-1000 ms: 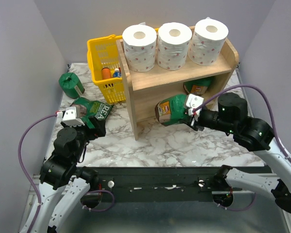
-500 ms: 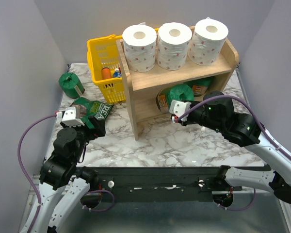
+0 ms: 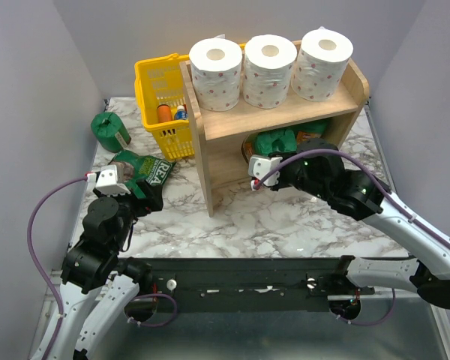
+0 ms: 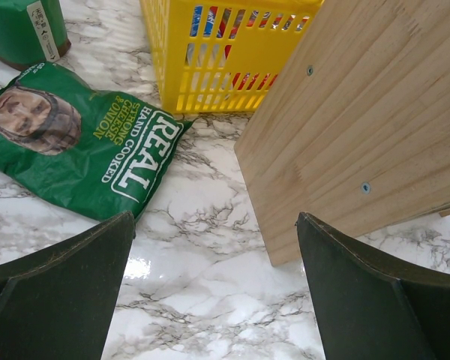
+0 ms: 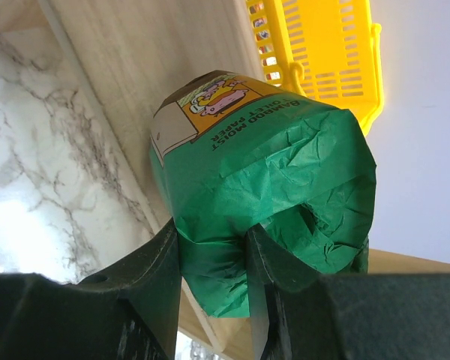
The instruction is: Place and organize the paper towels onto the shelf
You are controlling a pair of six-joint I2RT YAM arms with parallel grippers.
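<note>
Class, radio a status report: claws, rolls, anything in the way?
Left claw open, idle. Right claw shut on green roll, at lower tier of shelf. Loose roll by basket; nothing blocking.

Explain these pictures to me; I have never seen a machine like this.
These are two robot arms at a white marble table, each ending in a two-finger hand. One picture looks down from above and behind; the other two come from cameras on the wrists. The right hand grips a roll in green paper wrap at the lower tier of a wooden two-tier shelf. The left hand is open and empty above the table. Three white pink-dotted paper rolls stand on top. To the shelf's left are a yellow plastic basket, a flat green snack bag and another green-wrapped roll.
</note>
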